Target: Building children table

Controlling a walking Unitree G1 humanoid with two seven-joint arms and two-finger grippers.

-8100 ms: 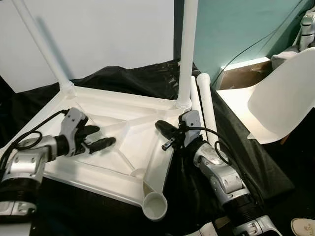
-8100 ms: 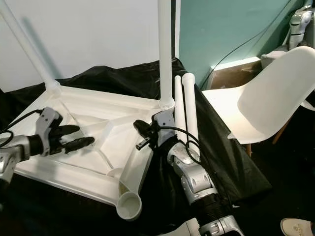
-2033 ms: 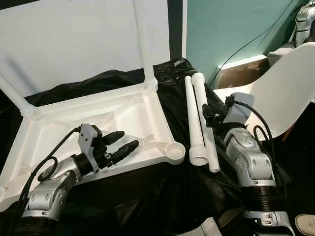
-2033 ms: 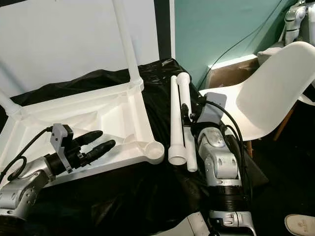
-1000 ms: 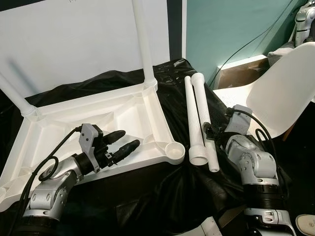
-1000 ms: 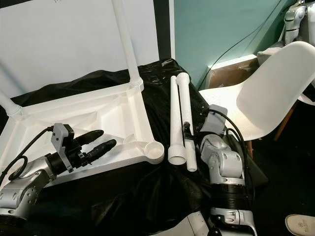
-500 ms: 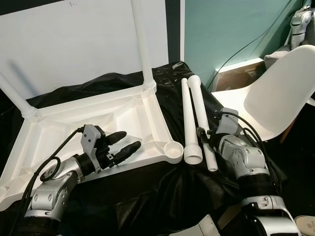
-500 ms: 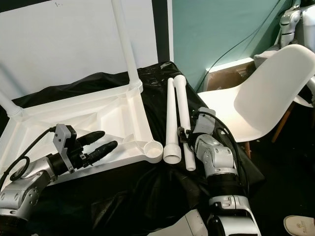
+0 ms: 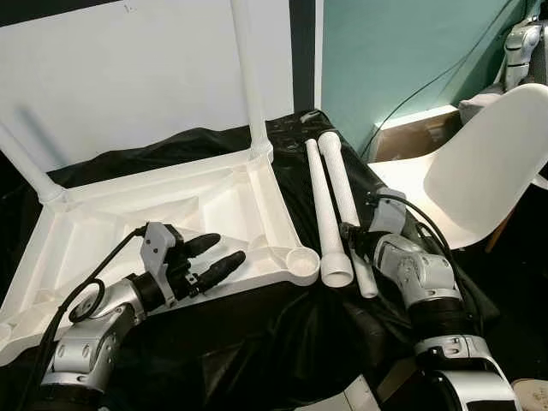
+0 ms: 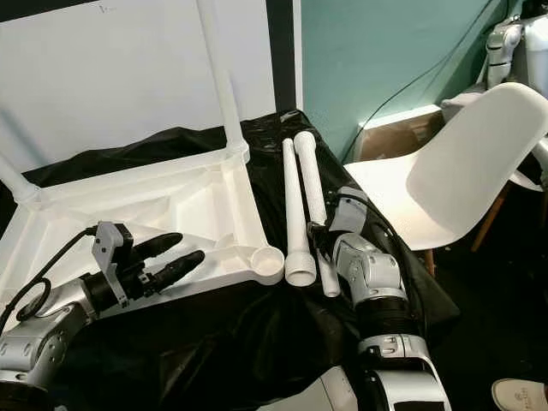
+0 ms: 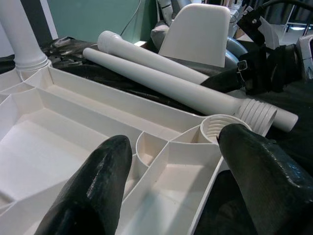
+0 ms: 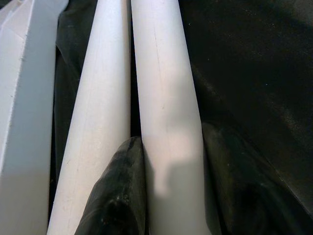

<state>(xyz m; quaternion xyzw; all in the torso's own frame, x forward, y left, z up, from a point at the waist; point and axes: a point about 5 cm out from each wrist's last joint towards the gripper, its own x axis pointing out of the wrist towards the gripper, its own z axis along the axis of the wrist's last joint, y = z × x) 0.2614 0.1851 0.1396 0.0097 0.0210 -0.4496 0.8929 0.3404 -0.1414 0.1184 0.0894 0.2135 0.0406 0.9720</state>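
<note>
I am looking down at the upturned white table top (image 9: pixel 163 210), which is lying underside-up on a black sheet (image 9: pixel 282 342) at about 10 o'clock from me. Two legs are standing upright in its far corners: one (image 9: pixel 244 77) at 12 o'clock and one (image 9: pixel 26 167) at 9 o'clock. The near corner socket (image 9: pixel 302 263), threaded and without a leg, is sitting at the tray's 5 o'clock corner.

My left gripper (image 9: pixel 210 257) is hovering over the near rim of the table top with its two black fingers (image 11: pixel 93 191) spread wide and holding nothing; the socket is lying just ahead of the fingertips in the left wrist view.

Two loose legs are lying side by side on the sheet at 1 o'clock, just beside the table top's edge: the nearer-to-tray leg (image 9: pixel 324 214) with its flared, ribbed end (image 9: pixel 336 274) pointing toward me, and the outer leg (image 9: pixel 347 210) lying close beside it.

My right gripper (image 12: pixel 168 196) is sitting down on the outer leg, one finger (image 12: pixel 120 196) wedged in the gap between the two legs and the other on the sheet side, so the fingers are straddling the leg closely; I cannot tell whether they are actually squeezing it.

A white chair (image 9: pixel 479 171) is standing at 3 o'clock against the teal wall (image 9: pixel 394 51).
</note>
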